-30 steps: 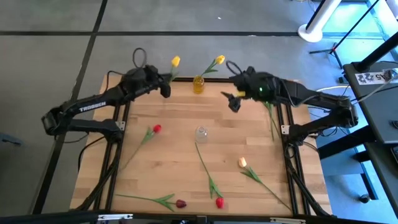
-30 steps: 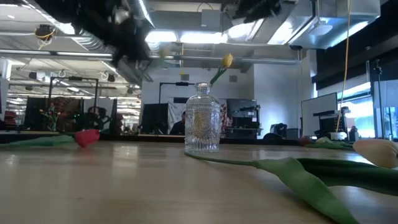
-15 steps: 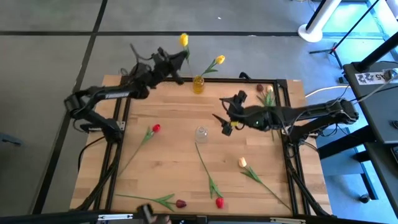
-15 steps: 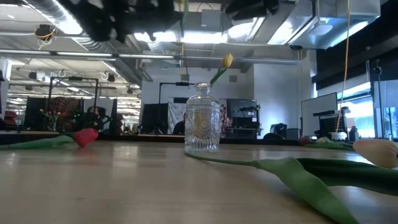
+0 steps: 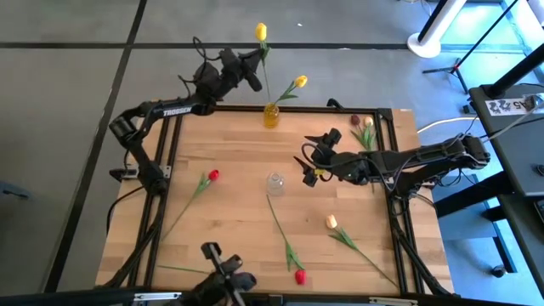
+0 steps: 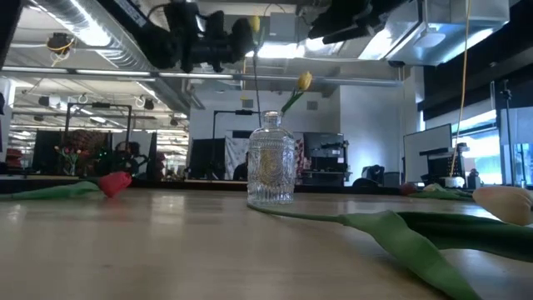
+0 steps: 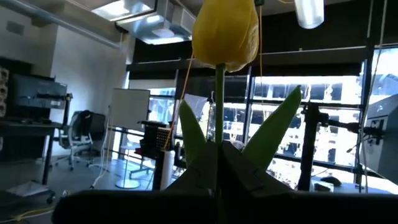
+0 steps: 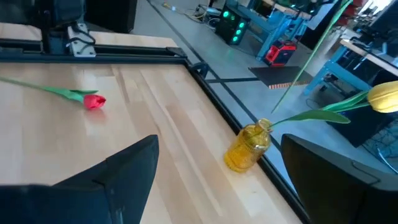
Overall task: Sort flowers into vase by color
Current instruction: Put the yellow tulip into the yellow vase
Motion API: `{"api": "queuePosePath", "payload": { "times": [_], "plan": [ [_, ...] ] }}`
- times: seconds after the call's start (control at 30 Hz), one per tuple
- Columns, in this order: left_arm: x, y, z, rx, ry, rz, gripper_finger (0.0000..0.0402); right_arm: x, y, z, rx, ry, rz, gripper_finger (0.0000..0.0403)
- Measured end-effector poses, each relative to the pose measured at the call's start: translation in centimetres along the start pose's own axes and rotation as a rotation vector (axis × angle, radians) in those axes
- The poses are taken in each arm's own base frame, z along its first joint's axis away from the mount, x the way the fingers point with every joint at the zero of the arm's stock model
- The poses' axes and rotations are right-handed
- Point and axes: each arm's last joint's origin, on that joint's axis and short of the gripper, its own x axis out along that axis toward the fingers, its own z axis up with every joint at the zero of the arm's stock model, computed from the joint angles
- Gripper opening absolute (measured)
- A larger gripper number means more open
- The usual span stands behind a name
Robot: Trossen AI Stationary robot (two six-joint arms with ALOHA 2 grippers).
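Note:
My left gripper (image 5: pixel 255 75) is raised above the table's far edge, shut on a yellow tulip (image 5: pixel 260 32). The tulip's thin stem (image 5: pixel 267 85) runs down to the mouth of the small yellow vase (image 5: pixel 271 115); whether its end is inside, I cannot tell. A second yellow tulip (image 5: pixel 299 82) stands in that vase. My right gripper (image 5: pixel 308 167) is open and empty, high over the table right of the clear glass vase (image 5: pixel 274 183). Red tulips (image 5: pixel 212 175) (image 5: pixel 299 276) and a cream one (image 5: pixel 331 222) lie flat on the table. My left gripper pinches the yellow tulip's stem (image 7: pixel 218 146) between its two fingers, below the head (image 7: pixel 224 31) and among the leaves (image 7: pixel 273 127). The fingers come level from the table's left and lie across the stem. The tulip is upright, head up, its stem hanging below the fingers.
A maroon tulip (image 5: pixel 355 121) and a cream one (image 5: pixel 368 122) lie at the far right corner. A dark object (image 5: pixel 223 274) stands at the table's near edge. The wood between the red tulip and the clear vase is bare.
My left gripper has risen and gone toward the far edge and to the right, carrying the yellow tulip over the yellow vase; the tulip now stands upright. My right gripper has come down toward the table's middle and then kept still.

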Motion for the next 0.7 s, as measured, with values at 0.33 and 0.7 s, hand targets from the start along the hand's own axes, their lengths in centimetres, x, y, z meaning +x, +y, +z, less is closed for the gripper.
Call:
{"api": "queuePosePath", "payload": {
  "times": [0.33,0.7],
  "plan": [
    [0.2,-0.1,-2.1,-0.018,0.047,-0.045,0.0,-0.2,-0.2,0.0,0.017,0.002,-0.001,0.0337],
    [-0.1,-0.6,-4.4,0.018,0.282,-0.038,0.002,-0.2,-0.2,-0.8,0.028,0.07,-0.003,0.0337]
  ]
}}
